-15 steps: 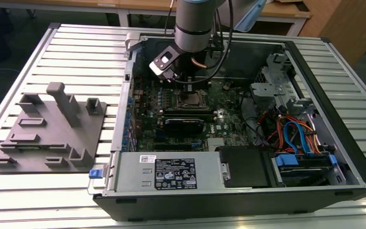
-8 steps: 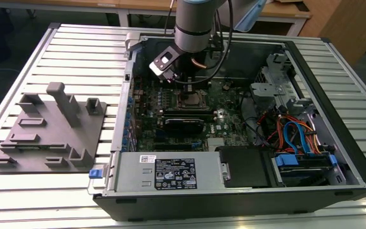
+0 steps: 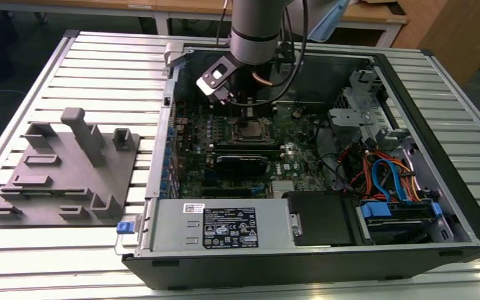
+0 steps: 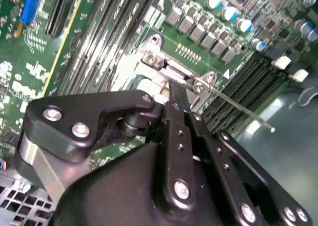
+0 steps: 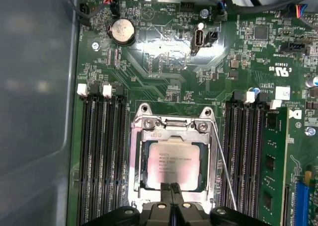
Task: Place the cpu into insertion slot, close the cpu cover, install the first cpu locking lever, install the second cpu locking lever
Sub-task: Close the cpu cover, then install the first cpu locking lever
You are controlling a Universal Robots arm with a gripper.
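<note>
Cannot see the near edge of the thin silvery metal cpu cover [image 5: 171, 135] behind the black gripper [image 5: 171, 190] in the first wrist view.

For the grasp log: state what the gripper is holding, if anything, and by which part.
Nothing seems held. The gripper is shut with nothing between its fingers, its tips at the edge of the cover around the chip.

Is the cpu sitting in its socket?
Yes, in the first wrist view the cpu lies seated flat, framed by the cover.
</note>
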